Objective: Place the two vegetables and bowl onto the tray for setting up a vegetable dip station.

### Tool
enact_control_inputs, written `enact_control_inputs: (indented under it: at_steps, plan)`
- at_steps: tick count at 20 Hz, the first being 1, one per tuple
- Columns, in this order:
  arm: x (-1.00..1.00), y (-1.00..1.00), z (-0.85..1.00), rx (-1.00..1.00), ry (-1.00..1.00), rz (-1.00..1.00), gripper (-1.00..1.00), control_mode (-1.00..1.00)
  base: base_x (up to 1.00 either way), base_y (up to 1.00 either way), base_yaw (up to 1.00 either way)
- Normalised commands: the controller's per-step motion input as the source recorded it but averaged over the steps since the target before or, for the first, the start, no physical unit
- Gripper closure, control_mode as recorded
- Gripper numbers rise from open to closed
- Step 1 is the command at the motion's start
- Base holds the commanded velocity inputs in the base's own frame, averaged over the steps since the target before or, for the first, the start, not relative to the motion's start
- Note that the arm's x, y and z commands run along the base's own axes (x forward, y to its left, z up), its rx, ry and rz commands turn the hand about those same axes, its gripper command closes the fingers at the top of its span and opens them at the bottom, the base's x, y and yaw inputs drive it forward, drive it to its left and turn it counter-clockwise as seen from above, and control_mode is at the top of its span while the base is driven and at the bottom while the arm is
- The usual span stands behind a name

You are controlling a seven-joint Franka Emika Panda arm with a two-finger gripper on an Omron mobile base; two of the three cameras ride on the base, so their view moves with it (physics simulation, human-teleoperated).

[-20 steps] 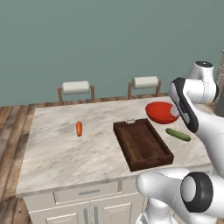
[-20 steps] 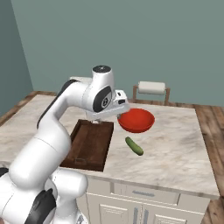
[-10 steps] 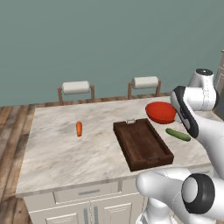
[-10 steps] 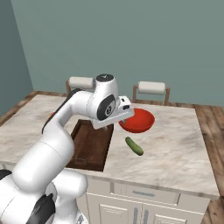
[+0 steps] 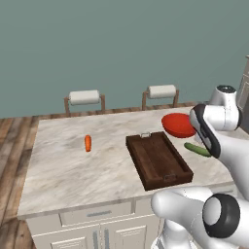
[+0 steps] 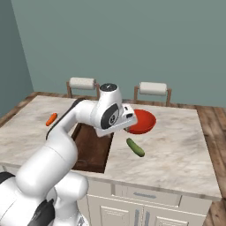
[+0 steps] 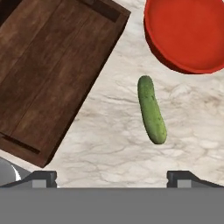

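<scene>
Cucumber (image 7: 152, 109) lies on desk (image 7: 113, 144) at frame centre, between tray (image 7: 52, 70) upper left and red bowl (image 7: 188, 33) upper right; pincer (image 7: 111, 177) wide open, empty, above desk; carrot (image 5: 87, 143) centre-left

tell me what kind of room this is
Most likely a kitchen, rendered rather than real: a marble-topped island with drawers beneath, two stools along its far side, and a tray, bowl and cucumber on top.

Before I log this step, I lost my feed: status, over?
End effector open, empty, above the cucumber. Cucumber, bowl and carrot all on counter; tray bare. Nothing in the way.
</scene>
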Motion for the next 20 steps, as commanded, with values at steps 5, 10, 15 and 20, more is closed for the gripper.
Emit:
enact_control_inputs:
  at_steps: [5, 10, 15, 20]
  plan:
    - [0.0, -0.17, -0.29, 0.0, 0.0, 0.0, -1.0, -1.0, 0.0, 0.0, 0.0]
    - [0.09, -0.13, -0.27, 0.0, 0.01, 0.0, -1.0, -1.0, 0.0, 0.0, 0.0]
    - [0.08, -0.18, -0.27, 0.0, 0.0, 0.0, -1.0, -1.0, 0.0, 0.0, 0.0]
    - [0.11, -0.2, -0.3, 0.0, 0.0, 0.0, -1.0, -1.0, 0.0, 0.0, 0.0]
